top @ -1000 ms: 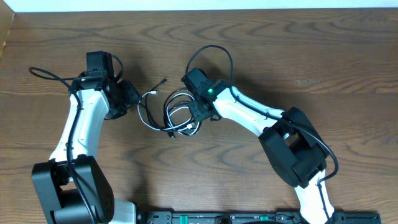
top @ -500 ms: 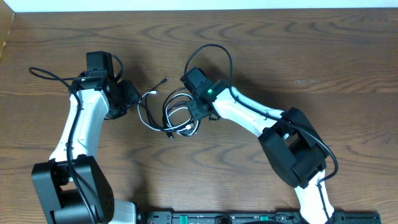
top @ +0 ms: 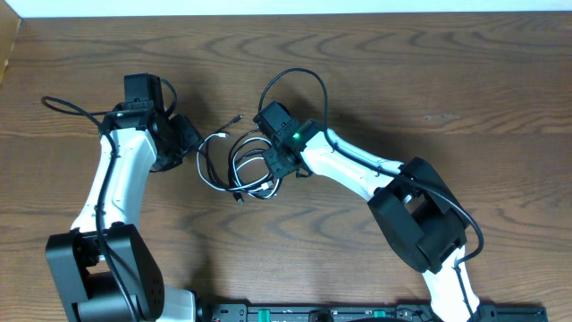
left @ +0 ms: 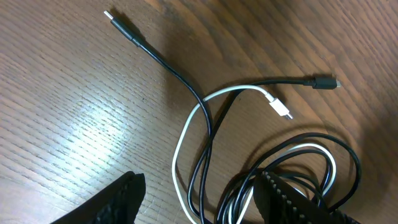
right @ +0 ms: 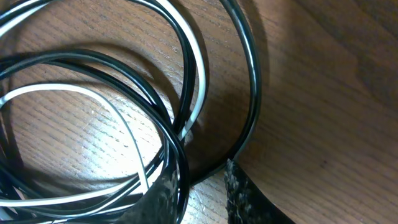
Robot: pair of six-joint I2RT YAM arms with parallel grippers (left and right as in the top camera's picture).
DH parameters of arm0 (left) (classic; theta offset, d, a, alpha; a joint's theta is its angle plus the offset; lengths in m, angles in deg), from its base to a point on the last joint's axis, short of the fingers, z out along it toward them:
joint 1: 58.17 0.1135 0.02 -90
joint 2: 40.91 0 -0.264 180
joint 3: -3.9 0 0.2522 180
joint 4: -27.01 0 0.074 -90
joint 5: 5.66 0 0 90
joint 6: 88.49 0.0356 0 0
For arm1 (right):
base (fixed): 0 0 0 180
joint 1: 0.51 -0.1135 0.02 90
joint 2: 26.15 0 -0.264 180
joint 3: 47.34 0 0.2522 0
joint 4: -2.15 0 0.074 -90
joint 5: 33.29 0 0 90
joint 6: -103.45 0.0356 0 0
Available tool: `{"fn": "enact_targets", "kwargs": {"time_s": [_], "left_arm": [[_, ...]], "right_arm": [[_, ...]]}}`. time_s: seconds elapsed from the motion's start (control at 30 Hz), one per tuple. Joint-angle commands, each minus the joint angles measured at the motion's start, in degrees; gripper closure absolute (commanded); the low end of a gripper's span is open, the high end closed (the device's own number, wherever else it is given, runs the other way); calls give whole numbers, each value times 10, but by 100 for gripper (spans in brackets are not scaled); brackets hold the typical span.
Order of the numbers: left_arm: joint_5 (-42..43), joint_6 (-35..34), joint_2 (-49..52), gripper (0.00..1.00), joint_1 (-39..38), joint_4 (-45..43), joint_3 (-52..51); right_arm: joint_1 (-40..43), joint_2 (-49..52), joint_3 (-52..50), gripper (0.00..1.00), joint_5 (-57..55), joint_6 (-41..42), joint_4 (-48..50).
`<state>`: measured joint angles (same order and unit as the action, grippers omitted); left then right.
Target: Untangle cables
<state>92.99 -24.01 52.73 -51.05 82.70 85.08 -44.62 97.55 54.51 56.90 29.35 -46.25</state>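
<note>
The cables [top: 234, 165] lie in a loose tangle of black and white loops on the wooden table between my two arms. My left gripper [top: 188, 139] hovers at the tangle's left side. In the left wrist view it [left: 199, 205] stands open, with a white cable [left: 185, 134] and black strands running between its fingers; a black plug [left: 127, 30] and a white plug [left: 281, 109] lie free. My right gripper [top: 271, 170] sits low in the tangle's right side. In the right wrist view its jaws [right: 202, 196] stand narrowly apart, black loops [right: 124, 93] draped against the left finger.
My right arm's own thick black wire [top: 299, 76] arches above the tangle. The left arm's wire [top: 63, 105] loops out to the far left. A dark rail [top: 357, 313] runs along the table's front edge.
My right gripper has shifted left and slightly back, and the cable tangle has slid left with it. The left arm has stayed still.
</note>
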Motion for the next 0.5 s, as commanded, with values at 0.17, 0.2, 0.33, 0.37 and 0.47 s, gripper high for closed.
{"fn": "enact_targets", "kwargs": {"time_s": [0.17,0.2,0.33,0.37,0.47], "left_arm": [[-5,-1,7,39,2,0,-5],[-5,-1,7,39,2,0,-5],[-5,-1,7,39,2,0,-5],[-5,-1,7,39,2,0,-5],[-5,-1,7,39,2,0,-5]], "right_arm": [[-3,-15,-10,81,0,-1,0],[-4,-15,-11,81,0,-1,1],[-4,-15,-13,73,0,-1,3],[-5,-15,-13,72,0,-1,4],[-6,-15,-13,77,0,-1,5]]}}
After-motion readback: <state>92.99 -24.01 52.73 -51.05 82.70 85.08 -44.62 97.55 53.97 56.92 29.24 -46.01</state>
